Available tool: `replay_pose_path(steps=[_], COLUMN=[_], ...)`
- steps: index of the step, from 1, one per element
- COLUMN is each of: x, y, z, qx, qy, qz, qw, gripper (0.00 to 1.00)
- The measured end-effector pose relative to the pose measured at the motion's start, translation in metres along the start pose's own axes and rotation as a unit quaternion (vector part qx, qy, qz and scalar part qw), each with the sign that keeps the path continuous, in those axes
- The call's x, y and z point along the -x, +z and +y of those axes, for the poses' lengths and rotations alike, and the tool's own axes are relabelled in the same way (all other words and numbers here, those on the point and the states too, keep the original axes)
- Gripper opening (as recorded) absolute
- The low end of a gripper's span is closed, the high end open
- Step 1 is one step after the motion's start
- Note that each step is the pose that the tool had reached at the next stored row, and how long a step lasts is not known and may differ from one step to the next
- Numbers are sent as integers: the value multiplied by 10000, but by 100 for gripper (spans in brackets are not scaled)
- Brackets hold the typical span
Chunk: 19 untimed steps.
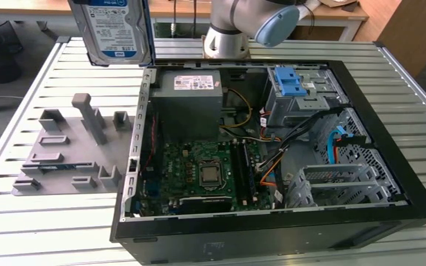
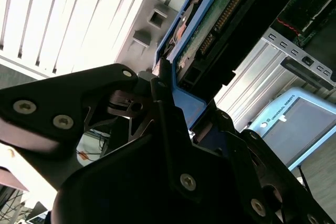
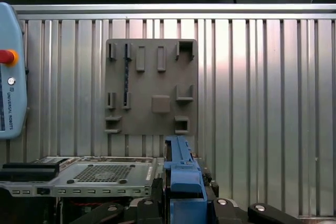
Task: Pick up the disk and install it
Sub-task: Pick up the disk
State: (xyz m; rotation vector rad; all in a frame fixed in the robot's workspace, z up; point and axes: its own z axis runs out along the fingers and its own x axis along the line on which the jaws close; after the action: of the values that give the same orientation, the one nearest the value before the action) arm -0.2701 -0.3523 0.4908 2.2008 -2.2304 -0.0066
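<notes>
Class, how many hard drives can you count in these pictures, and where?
1. The disk is up in the air at the exterior view's upper left, clear of the open computer case. More may be hidden in the case's drive cages.

Item count, per kind:

- One disk [image 1: 117, 30], one gripper [image 2: 164, 85] and one robot arm [image 1: 232, 25].
- One slatted metal table [image 1: 42, 221].
- One open computer case [image 1: 272, 235], containing one grey power-supply box [image 1: 191, 91], one motherboard [image 1: 198, 172] and one blue ridged latch [image 1: 290, 83].
- One grey fixture plate [image 1: 57, 166] (several raised holders, exact number not determinable).
- One teach pendant [image 3: 10, 72].
</notes>
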Motion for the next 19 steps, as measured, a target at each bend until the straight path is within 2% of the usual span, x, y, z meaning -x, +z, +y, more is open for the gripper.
replay_pose_path(steps=[4, 7, 11, 14, 19], x=[-81, -96, -100, -103, -104], y=[1, 0, -2, -2, -2], z=[-8, -10, 2, 10, 11], qx=[0, 1, -21, -38, -42], qy=[0, 0, -20, -26, -26], qz=[0, -3, -69, -104, -112], qw=[10000, 10000, 10000, 9999, 9999], gripper=[36, 36, 36, 36, 36])
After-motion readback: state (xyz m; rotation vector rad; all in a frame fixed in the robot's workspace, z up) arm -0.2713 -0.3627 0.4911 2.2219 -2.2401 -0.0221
